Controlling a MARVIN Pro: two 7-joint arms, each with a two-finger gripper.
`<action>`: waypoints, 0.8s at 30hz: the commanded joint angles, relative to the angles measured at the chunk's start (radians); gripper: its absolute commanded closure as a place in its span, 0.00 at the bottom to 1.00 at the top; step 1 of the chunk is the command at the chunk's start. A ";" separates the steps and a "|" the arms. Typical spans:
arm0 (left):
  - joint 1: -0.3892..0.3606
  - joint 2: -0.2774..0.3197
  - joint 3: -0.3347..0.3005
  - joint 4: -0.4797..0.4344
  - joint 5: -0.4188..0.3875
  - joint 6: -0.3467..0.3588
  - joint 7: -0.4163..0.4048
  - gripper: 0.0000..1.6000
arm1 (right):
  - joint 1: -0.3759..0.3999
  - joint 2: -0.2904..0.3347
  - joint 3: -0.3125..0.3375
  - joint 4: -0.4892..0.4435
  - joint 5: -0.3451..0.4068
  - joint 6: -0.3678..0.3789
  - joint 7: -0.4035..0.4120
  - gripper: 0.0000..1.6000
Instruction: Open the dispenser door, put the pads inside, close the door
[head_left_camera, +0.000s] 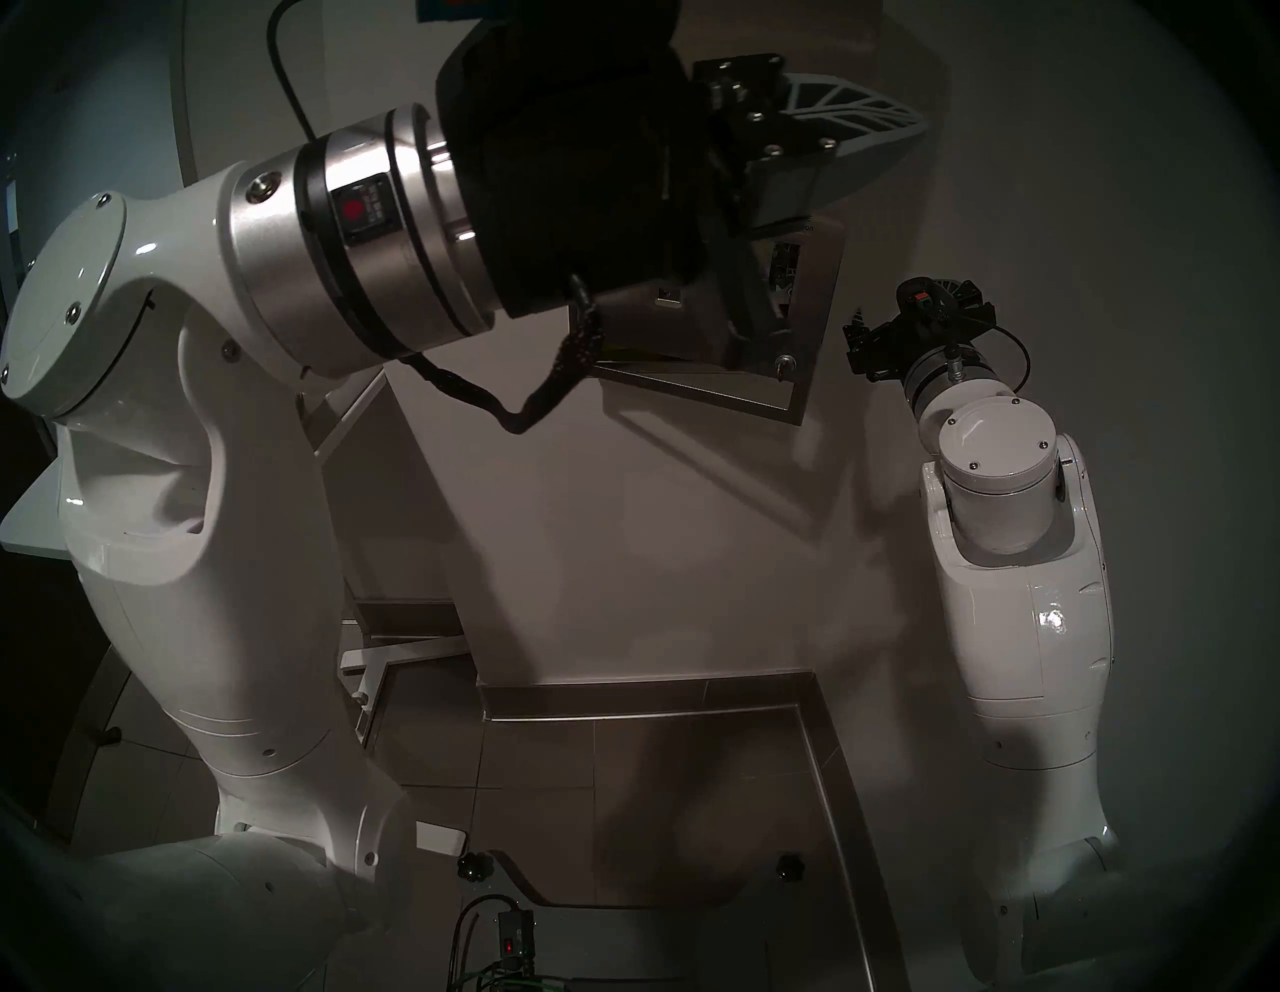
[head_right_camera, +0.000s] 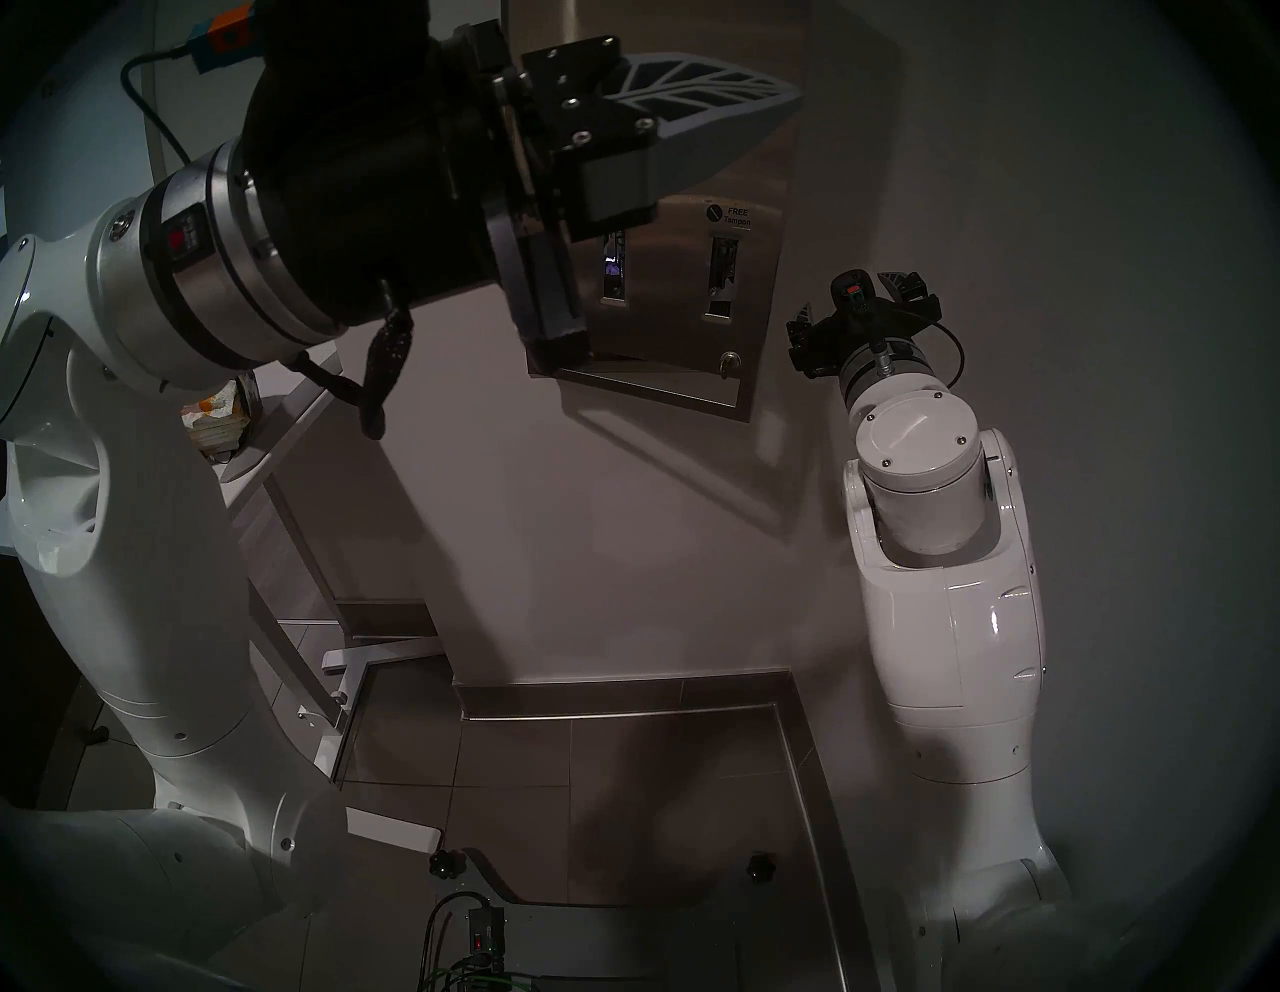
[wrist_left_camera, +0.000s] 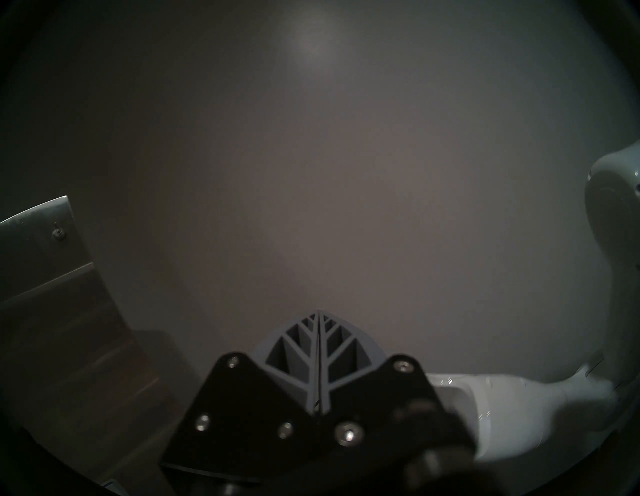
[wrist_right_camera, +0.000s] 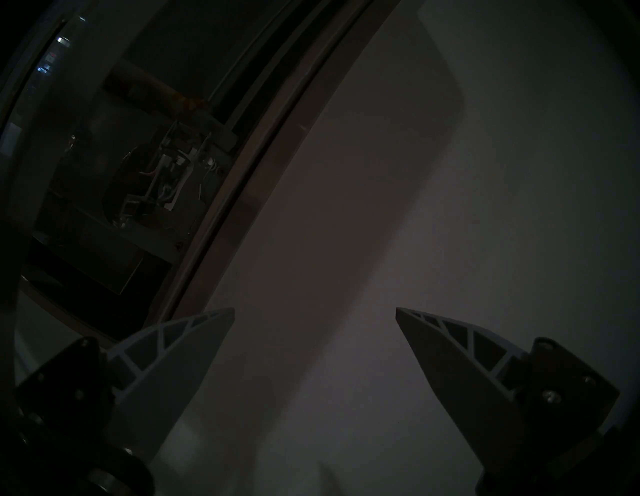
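Observation:
The dispenser (head_right_camera: 682, 291) is a brushed-steel cabinet on the wall. Its door (head_left_camera: 821, 298) shows two lever slots, a "FREE Tampon" label and a round lock (head_right_camera: 727, 360). My left gripper (head_right_camera: 800, 93) is shut and empty, held in front of the dispenser's upper part with its tips past the right edge; the left wrist view shows the gripper (wrist_left_camera: 318, 311) facing bare wall. My right gripper (head_right_camera: 852, 294) hangs open just right of the dispenser. In its wrist view the gripper (wrist_right_camera: 315, 311) is empty, and a dark inside with a lever mechanism (wrist_right_camera: 152, 180) shows at the left. The pads (head_right_camera: 218, 422) lie stacked behind my left arm.
A white table (head_right_camera: 277, 429) stands at the left against the wall, holding the stack. Bare wall runs below and right of the cabinet. A steel-edged skirting runs along the foot of the walls, and my base with cables (head_right_camera: 485, 935) sits at the bottom.

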 joint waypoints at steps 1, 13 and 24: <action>0.011 0.053 -0.051 -0.001 0.047 -0.005 0.008 1.00 | 0.033 0.000 0.001 -0.033 -0.001 -0.011 -0.006 0.00; 0.035 0.139 -0.018 -0.001 0.205 0.052 0.043 1.00 | 0.033 0.000 0.001 -0.033 -0.001 -0.012 -0.006 0.00; -0.005 0.199 0.110 -0.001 0.383 0.126 0.126 1.00 | 0.033 0.000 0.001 -0.034 -0.002 -0.012 -0.006 0.00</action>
